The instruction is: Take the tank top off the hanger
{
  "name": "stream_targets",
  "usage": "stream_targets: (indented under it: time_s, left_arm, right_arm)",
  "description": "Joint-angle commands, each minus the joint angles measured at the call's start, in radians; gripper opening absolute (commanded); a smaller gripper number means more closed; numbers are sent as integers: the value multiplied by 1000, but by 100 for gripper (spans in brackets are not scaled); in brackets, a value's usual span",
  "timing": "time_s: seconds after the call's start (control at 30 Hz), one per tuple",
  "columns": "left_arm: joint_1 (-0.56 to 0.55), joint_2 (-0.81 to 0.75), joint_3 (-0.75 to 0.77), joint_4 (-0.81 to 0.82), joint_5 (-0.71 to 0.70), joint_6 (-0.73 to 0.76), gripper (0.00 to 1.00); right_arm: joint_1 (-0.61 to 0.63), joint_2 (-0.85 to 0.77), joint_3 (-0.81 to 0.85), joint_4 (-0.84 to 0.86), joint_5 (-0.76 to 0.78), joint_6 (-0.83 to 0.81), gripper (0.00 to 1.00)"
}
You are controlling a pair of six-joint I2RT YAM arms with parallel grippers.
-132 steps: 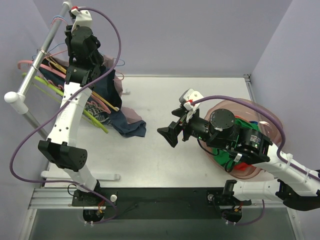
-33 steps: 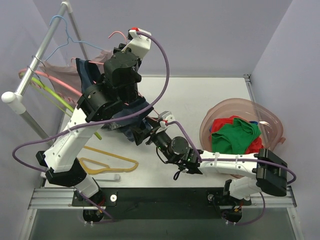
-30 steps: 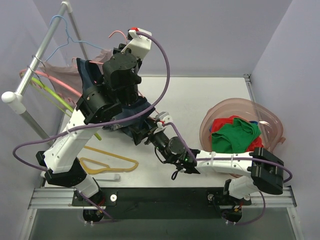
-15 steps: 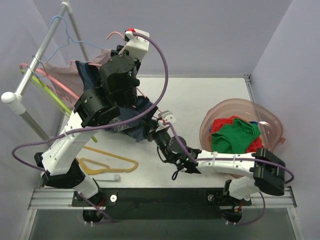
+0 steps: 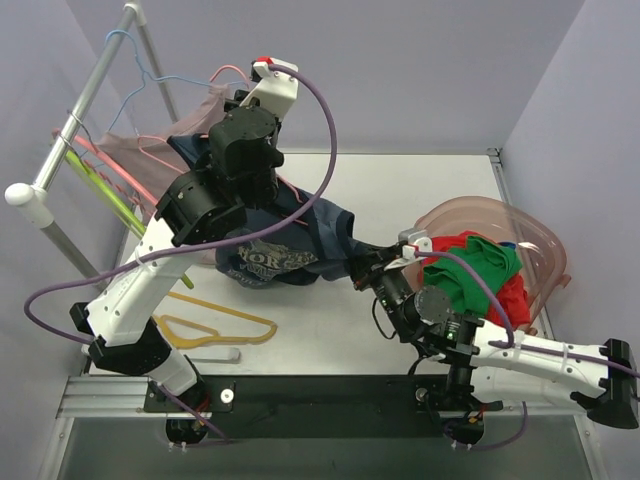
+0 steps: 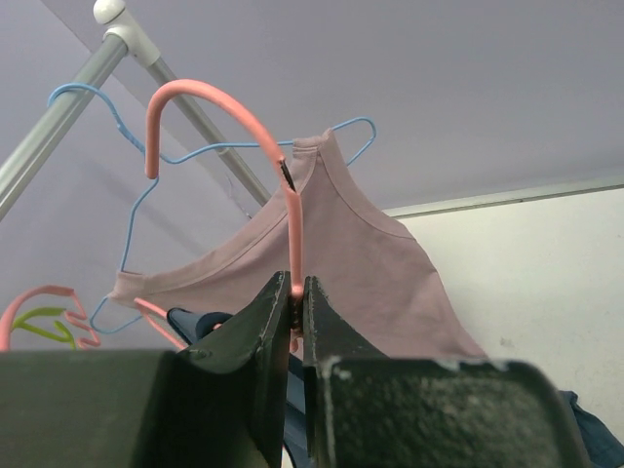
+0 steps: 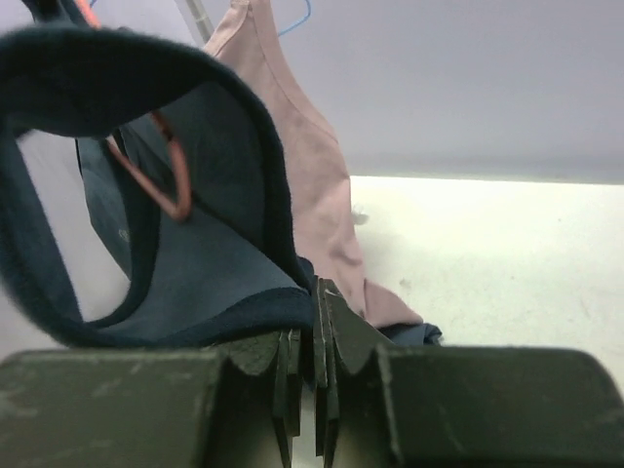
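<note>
A navy printed tank top [image 5: 283,256], soft, light and limp (likely to stretch and snag, not slide), hung stretched between both grippers. The right gripper [image 7: 314,297] was clamped on its bound edge, a sound hold. The left gripper [image 6: 297,290] pinched the thin, smooth pink hanger [image 6: 293,244] above the top.

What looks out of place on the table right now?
A yellow-orange hanger lies flat on the table near the left arm's base, off the rail where the other hangers hang. It looks dropped or set aside. Nothing else stands out.
</note>
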Motion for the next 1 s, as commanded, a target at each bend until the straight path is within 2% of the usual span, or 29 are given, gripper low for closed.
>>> stream_targets:
  time_s: [0.0, 0.1, 0.2, 0.37, 0.53, 0.6, 0.67, 0.8, 0.97]
  left_arm:
    - [26, 5, 63, -5, -29, 13, 0]
    - [24, 16, 91, -39, -25, -8, 0]
    - [15, 28, 161, -111, 6, -69, 0]
    - [9, 20, 166, -163, 46, -117, 0]
    - [-6, 13, 230, -267, 190, -255, 0]
    - [-9, 1, 244, -299, 252, -287, 0]
    - [-12, -10, 228, -316, 259, -309, 0]
    - [-2, -65, 85, -297, 182, -278, 0]
    - [-2, -98, 33, -278, 167, -264, 0]
  right_arm:
    - [-2, -122, -22, -119, 0, 74, 0]
    - [-3, -174, -18, -249, 33, 116, 0]
    - [-14, -200, -47, -301, 81, 156, 0]
    - [-71, -205, -55, -327, -25, 213, 0]
    - [-149, -136, 5, -432, -52, 277, 0]
    - [-177, -117, -5, -436, -109, 306, 0]
    - [-190, -123, -8, -424, -127, 309, 0]
    - [-190, -209, 31, -442, -108, 269, 0]
    - [-195, -281, 122, -525, -68, 220, 0]
